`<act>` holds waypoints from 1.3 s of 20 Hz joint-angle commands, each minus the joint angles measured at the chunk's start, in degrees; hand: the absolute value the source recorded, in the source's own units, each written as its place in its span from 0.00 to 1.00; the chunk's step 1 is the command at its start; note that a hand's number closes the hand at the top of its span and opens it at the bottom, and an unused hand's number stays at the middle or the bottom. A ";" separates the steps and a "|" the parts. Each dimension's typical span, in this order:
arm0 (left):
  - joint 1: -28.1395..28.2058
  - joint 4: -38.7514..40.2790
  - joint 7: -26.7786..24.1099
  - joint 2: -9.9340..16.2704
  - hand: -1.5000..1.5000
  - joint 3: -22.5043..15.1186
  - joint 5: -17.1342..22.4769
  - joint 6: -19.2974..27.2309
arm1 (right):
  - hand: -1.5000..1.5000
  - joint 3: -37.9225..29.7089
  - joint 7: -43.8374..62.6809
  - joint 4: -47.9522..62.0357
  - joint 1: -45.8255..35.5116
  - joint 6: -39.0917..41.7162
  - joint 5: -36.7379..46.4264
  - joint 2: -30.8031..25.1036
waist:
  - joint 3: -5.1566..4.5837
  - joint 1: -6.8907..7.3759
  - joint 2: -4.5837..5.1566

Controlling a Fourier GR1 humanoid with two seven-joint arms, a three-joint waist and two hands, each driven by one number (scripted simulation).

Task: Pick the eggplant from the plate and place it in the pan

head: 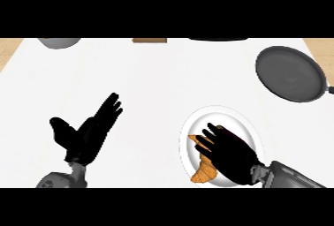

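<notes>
Right hand (229, 155) over plate (243, 118), near counter's front edge.
Fingers spread above orange piece (203, 173); eggplant unseen. Left hand (85, 130) open, fingers straight. Pan (289, 73) far right.

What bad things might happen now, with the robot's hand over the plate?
The right hand covers most of the eggplant, so only a dark tip shows; the grasp could miss or slip. An orange thing lies right beside the hand on the plate and might get nudged or picked up instead. The pan sits apart, farther up the counter, so the eggplant could fall on the way.
</notes>
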 commanded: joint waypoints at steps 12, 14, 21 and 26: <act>1.54 -3.17 2.59 -1.02 0.50 3.19 -1.51 -2.30 | 1.00 -5.54 -14.28 8.98 0.99 -14.63 11.88 4.44 | 0.03 0.12 0.04; 0.21 0.37 0.21 0.57 0.50 4.95 -0.84 -4.95 | 1.00 -10.61 -10.11 10.75 4.21 -14.89 7.96 5.38 | 0.03 -0.24 0.09; 3.92 0.09 -1.34 -1.34 0.50 4.70 -1.93 -1.14 | 1.00 -31.60 8.71 10.28 22.01 -12.63 -11.94 15.05 | 0.11 -4.88 -0.26; 3.48 -1.62 0.18 -0.61 0.50 4.05 -1.38 -3.14 | 1.00 -37.18 16.62 1.24 25.63 -21.18 -11.39 19.17 | 0.03 -1.90 -0.28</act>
